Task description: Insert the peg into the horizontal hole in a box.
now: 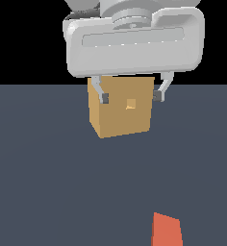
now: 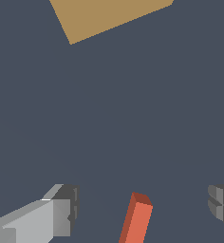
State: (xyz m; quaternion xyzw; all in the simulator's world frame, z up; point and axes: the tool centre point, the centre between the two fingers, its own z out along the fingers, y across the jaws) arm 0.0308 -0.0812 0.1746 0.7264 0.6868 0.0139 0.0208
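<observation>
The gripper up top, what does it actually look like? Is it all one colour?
Mostly. The gripper has a broad, rounded light-grey body with a shallow long recess across its face, under a ringed round wrist. Two thin grey fingers hang below, ending in darker grey pads that look ridged. No cables or markings show.

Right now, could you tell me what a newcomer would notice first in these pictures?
The big light-grey claw fills the top of the exterior view, fingers spread wide and empty in front of the plain tan cube box, whose small square hole faces the camera. Next comes the slim orange-red peg, lying apart on the dark floor at the bottom edge, toward the exterior view's right.
</observation>
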